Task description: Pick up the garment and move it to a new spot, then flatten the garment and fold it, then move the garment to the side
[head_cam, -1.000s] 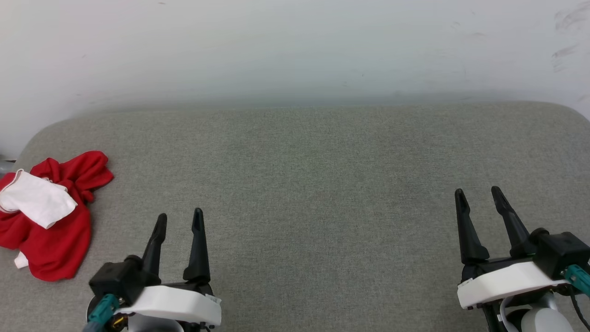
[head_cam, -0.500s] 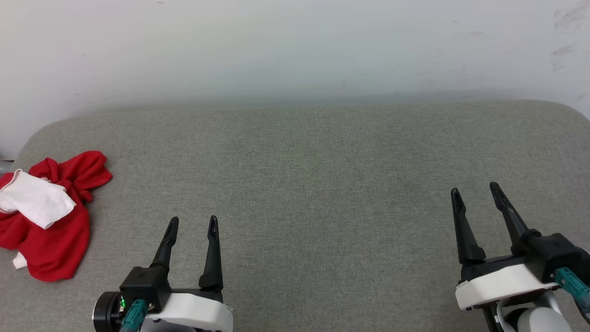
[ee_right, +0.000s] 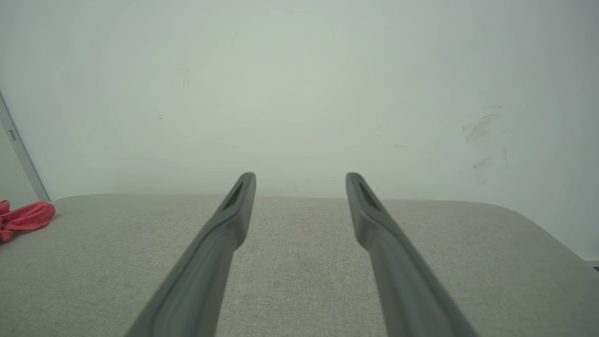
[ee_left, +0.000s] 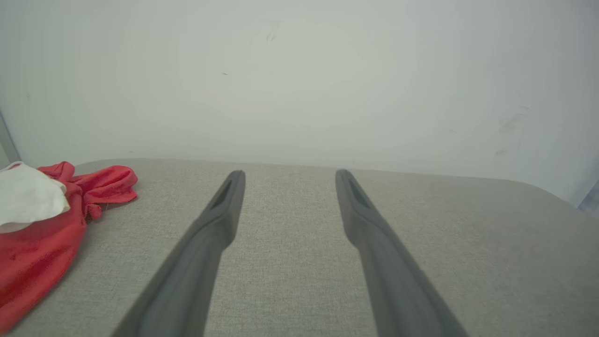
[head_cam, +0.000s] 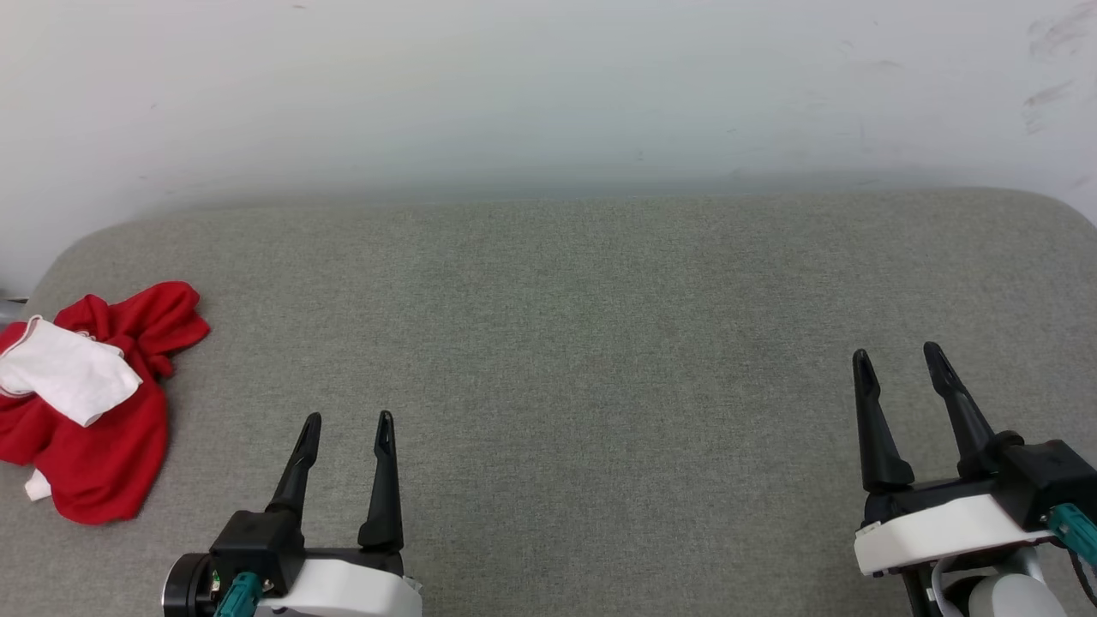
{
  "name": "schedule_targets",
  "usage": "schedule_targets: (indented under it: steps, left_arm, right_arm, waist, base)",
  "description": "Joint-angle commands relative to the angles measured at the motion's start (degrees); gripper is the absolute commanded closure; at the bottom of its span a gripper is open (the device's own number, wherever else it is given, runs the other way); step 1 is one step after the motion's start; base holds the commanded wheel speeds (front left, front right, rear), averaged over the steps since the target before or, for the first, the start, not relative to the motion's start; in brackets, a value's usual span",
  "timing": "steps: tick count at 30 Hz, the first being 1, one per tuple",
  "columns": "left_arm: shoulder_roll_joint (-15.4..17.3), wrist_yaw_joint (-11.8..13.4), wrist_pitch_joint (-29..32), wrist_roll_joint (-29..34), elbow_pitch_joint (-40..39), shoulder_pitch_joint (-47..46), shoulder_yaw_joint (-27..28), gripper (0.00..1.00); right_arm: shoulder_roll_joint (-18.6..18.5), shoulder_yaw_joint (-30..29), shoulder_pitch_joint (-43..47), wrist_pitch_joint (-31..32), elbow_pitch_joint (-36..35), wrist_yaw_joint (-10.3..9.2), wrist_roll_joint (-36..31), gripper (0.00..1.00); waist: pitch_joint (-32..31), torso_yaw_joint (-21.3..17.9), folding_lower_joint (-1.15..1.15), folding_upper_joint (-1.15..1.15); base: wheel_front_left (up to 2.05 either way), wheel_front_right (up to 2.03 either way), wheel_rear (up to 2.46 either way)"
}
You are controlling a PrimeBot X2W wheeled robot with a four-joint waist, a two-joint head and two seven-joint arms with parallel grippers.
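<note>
Slightly farther back, left end effector [head_cam: 349,417]

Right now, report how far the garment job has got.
Done: nothing; the crumpled red-and-white fabric shirt lies bunched at the left edge of the grey upholstered surface. In hand: nothing; the left hand and right hand are open, clear of it. Left: pick it up, move it, flatten, fold, set aside.

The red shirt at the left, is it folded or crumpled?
Crumpled: the garment lies in a loose heap on the grey surface, a white part bunched over red folds.
</note>
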Motion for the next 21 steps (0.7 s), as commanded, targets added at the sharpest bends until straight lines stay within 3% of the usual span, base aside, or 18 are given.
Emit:
schedule_targets:
  steps: [1, 7, 21]
  left_arm:
    - [-0.1, -0.6, -0.6, 2.1, 0.0, 0.5, 0.2, 0.00]
    - [-0.5, -0.4, -1.2, 1.8, -0.1, 0.8, 2.0, 0.00]
    - [-0.7, -4.2, -1.9, 1.9, 2.3, 1.5, 1.0, 0.00]
  right_arm:
    - [0.1, 0.2, 0.2, -0.5, -0.1, -0.03, -1.5, 0.00]
    - [0.1, 0.1, 0.3, -1.2, -0.1, -0.04, -1.4, 0.00]
    - [0.1, 1.2, 0.4, -2.0, 1.8, -0.04, 0.3, 0.00]
  waist:
    - [0.0, 0.0, 0.00, 0.00]
    - [0.1, 0.0, 0.00, 0.00]
    - [0.1, -0.1, 0.00, 0.00]
  base:
    - [0.00, 0.00, 0.00]
    - [0.00, 0.00, 0.00]
    - [0.00, 0.00, 0.00]
